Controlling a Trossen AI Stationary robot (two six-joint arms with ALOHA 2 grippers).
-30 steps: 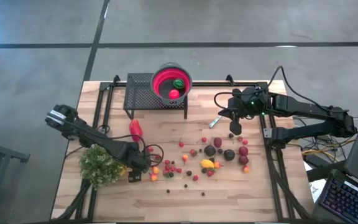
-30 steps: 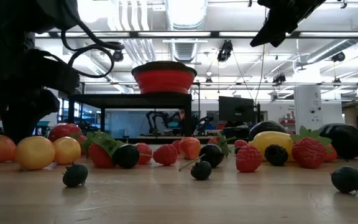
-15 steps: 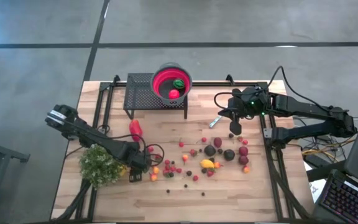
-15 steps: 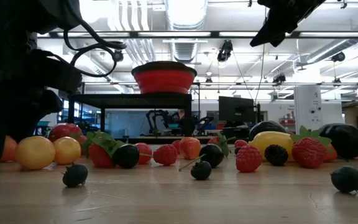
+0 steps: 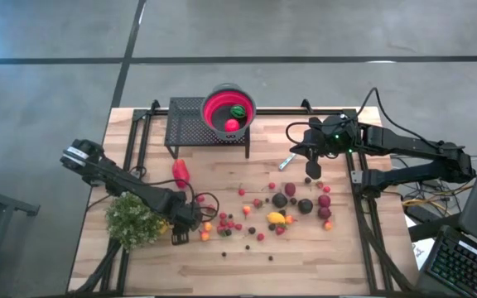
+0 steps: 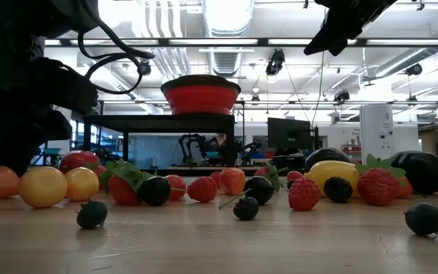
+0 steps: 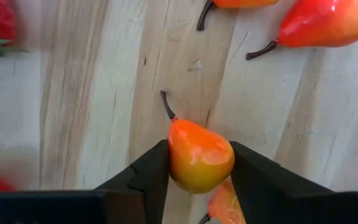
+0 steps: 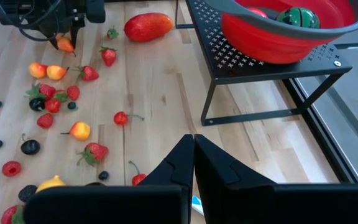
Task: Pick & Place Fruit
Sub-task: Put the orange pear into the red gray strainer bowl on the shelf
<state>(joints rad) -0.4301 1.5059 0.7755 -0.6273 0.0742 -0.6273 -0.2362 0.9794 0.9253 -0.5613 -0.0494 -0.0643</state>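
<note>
Left gripper (image 7: 199, 163) clamped on a small orange pear (image 7: 199, 154) just above the table (image 5: 321, 261) beside the green plant (image 5: 132, 220), at the left edge of the scattered fruit (image 5: 281, 209); right gripper (image 8: 193, 158) fingers together, held high near the red bowl (image 5: 228, 108).

I found nothing I could read in any of my views: no label, brand, number or sign showed on the wooden table (image 5: 305, 257), the red bowl (image 5: 228, 108), the black mesh stand (image 8: 241, 62) or the toy fruit. The screens and fixtures in the room beyond the table were too small and far for me to make out any lettering.
</note>
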